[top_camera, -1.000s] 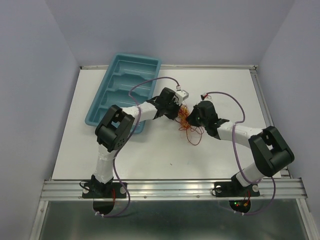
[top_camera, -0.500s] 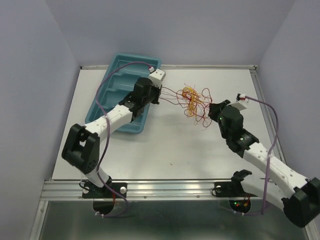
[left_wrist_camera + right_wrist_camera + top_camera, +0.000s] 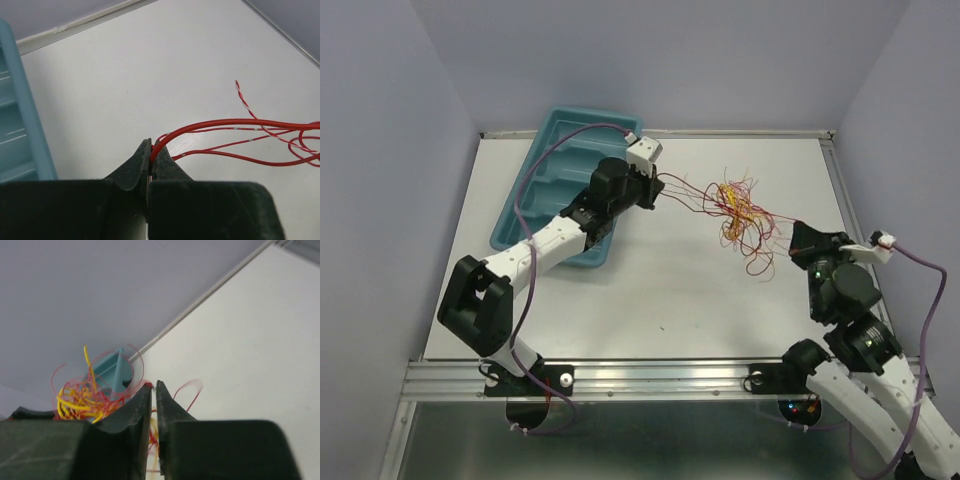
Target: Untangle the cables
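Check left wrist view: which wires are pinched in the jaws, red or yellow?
The red wires: several strands run out of the shut left gripper. The yellow wires sit bunched farther out, none reaching it.

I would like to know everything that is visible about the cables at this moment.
The cables are many very thin, curly red and yellow wires, knotted in one loose clump over the white table. Several red strands run nearly straight from it to the left pincer, shut on them; the right pincer grips the other side. Loops dangle; table contact is unclear.
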`<state>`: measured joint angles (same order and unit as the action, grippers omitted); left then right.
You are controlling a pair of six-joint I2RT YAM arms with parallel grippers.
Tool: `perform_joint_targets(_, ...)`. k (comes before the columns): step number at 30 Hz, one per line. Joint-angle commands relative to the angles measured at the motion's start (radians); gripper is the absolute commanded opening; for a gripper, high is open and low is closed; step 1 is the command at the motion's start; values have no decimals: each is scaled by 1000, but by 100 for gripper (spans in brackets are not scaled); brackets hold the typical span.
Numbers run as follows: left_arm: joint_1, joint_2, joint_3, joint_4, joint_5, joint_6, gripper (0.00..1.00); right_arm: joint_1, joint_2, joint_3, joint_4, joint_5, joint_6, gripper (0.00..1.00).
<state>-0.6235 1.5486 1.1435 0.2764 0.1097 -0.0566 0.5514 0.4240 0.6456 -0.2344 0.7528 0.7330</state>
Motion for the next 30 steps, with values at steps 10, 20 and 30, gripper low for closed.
perform_joint_targets(10,-82,-54,-56,3,-81,202,0,-41,239,60,147,-277,-259,74)
perform_joint_targets(20,-84,-156,-88,6,27,204,0,-39,470,-49,424,-647,-308,77)
perform_joint_targets(30,-84,-291,-103,-28,171,205,0,-24,806,-50,705,-972,-288,82)
